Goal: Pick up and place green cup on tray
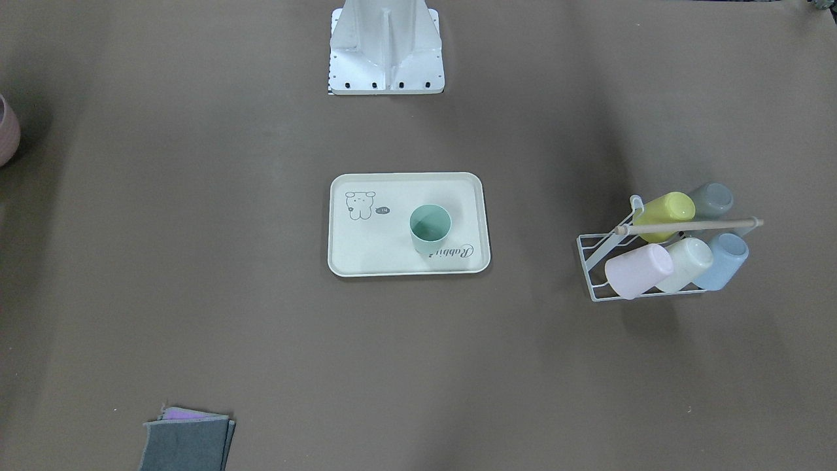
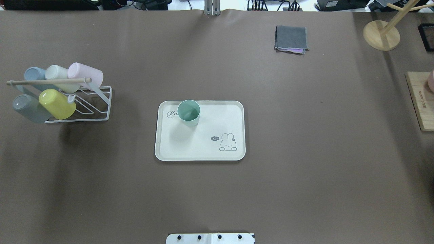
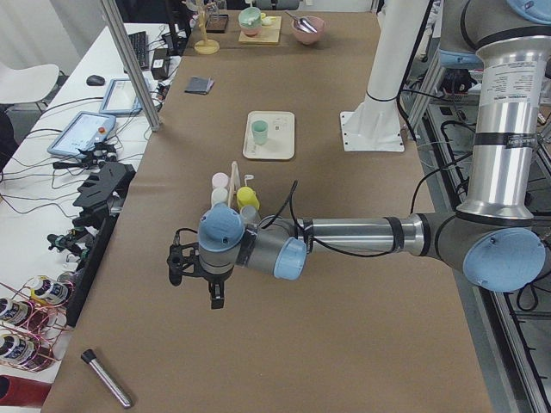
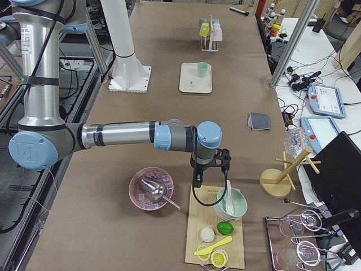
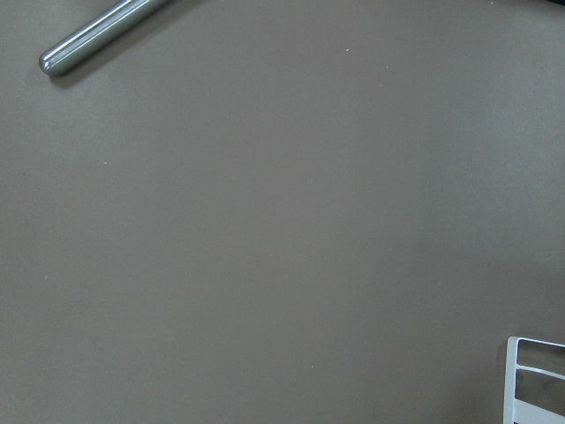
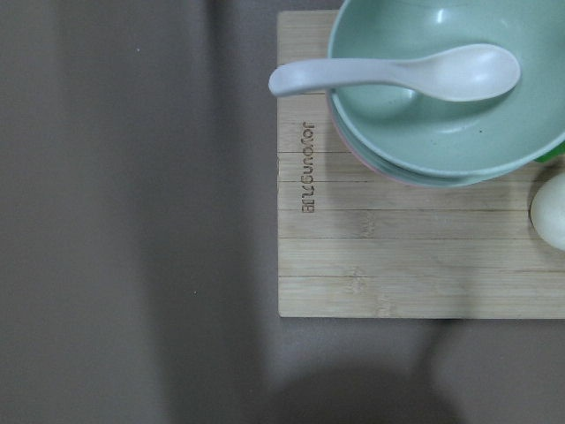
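while upright, green cup (image 2: 188, 113) on cream tray (image 2: 203, 150), near its rim

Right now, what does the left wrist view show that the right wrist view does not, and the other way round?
Only the left wrist view: a metal tube lying at the top left, and a corner of the white wire rack at the bottom right.

Only the right wrist view: a bamboo board carrying a green bowl with a white spoon lying across it.

Both: the bare brown table cover. Neither shows the green cup, which stands upright on the tray in the overhead view.
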